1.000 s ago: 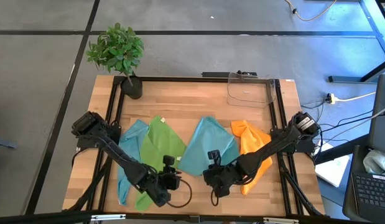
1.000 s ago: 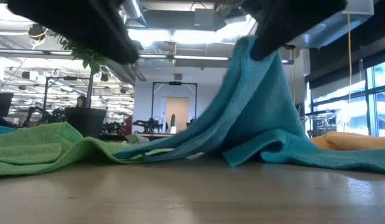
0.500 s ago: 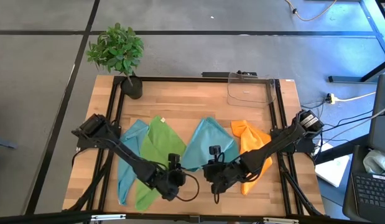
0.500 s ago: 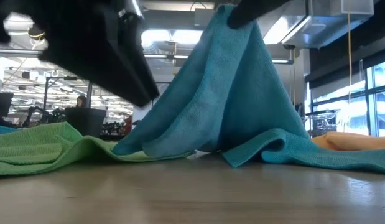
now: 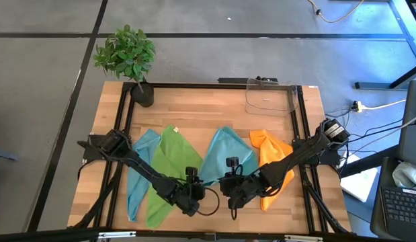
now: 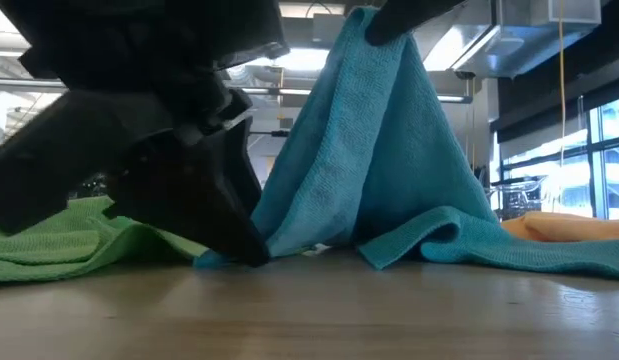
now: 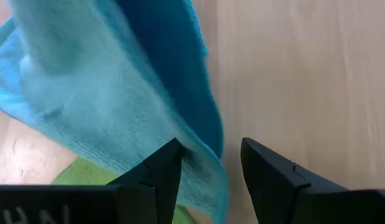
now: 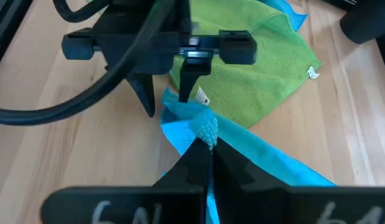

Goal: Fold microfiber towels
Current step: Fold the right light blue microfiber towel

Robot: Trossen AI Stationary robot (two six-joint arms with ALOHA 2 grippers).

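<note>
While the high view lays out the whole wooden tabletop (image 5: 194,111), it shows four cloths in a row: a light blue towel (image 5: 139,168), a lime green towel (image 5: 169,161), a teal towel (image 5: 224,156) and an orange towel (image 5: 271,161), with a potted plant (image 5: 127,57) and a clear plastic bin (image 5: 269,96) along the far edge. Both dark arms meet at the teal towel's near corner, the left tool (image 5: 192,195) beside the right tool (image 5: 233,195). Only the low view reveals height: the teal cloth rises in a tent-like peak, its nubby weave draping in soft folds, pinched at the top by the right tool (image 6: 374,22). From the left wrist, the left tool (image 7: 211,165) stands partly open, one finger against the teal hem. From the right wrist, the right tool (image 8: 204,138) is clamped on a bunched teal corner.
</note>
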